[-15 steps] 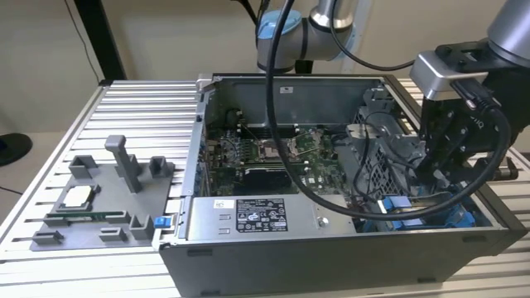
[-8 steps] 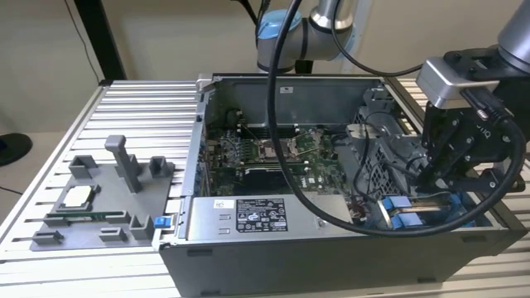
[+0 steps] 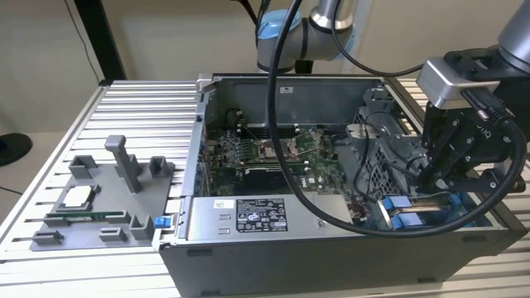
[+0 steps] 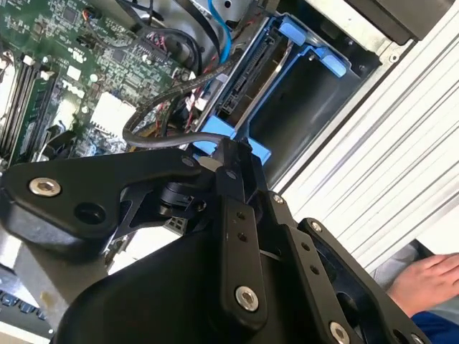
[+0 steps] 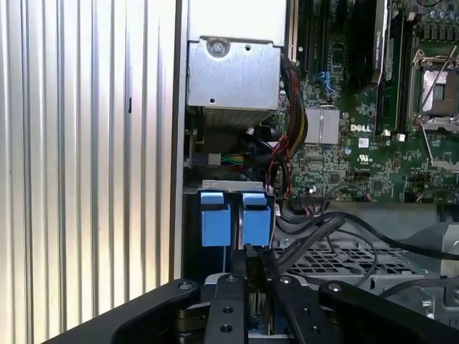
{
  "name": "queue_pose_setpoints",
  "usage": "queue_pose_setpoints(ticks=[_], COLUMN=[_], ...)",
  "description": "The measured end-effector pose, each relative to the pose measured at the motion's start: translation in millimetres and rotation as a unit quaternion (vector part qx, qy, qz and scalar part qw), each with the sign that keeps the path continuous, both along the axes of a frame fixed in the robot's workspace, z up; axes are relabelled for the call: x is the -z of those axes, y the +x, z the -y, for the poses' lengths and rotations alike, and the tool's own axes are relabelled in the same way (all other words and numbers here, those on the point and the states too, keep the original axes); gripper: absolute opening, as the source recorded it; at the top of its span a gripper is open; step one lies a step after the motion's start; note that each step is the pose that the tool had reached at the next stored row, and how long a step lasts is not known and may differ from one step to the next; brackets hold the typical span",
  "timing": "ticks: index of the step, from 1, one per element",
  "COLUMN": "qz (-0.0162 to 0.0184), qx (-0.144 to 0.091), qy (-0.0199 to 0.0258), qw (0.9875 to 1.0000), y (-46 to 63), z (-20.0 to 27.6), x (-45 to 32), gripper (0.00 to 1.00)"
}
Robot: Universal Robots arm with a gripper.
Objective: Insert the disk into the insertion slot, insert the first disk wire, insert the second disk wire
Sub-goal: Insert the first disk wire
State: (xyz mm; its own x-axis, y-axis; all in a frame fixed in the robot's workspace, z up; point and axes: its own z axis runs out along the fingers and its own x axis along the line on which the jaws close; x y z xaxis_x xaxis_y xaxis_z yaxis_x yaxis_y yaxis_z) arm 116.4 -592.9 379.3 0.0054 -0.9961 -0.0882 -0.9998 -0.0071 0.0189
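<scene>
Hand [image 5: 256, 252] at blue-framed disk [image 5: 215, 218] in insertion slot [image 5: 323, 261], grip impossible to tell, printed label [image 3: 260, 214] on power-supply box [image 3: 319, 217]

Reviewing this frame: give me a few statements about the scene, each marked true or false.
1. The end effector reaches down into the computer case, by the blue plastic tabs. True.
2. The case is closed up. False: it is open, with the motherboard exposed.
3. A person's hand shows in the second wrist view. True.
4. The grey fixture tray lies on the exterior view's right of the case. False: it lies on the left.
5. The labelled silver box lies out on the slatted table. False: it sits inside the case.
</scene>
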Motion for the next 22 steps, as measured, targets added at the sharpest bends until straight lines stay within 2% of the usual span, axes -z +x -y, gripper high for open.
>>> queue_pose_setpoints(ticks=[7,9,10,12,16,22], qz=[0.0,0.0017,0.0039,0.0096,0.0252,0.0506], qx=[0.0,-0.001,-0.002,-0.005,-0.013,-0.025], qy=[0.0,-0.0001,-0.0002,-0.0001,0.0001,0.0], qw=[1.0,1.0,1.0,0.9999,0.9996,0.9984], y=[0.3,1.7,2.5,3.7,5.0,6.6], z=[0.5,0.5,0.5,0.5,0.6,0.6], x=[3.3,4.4,4.5,5.1,6.1,7.2], gripper=[0.0,0.0,0.0,0.0,0.0,0.0])
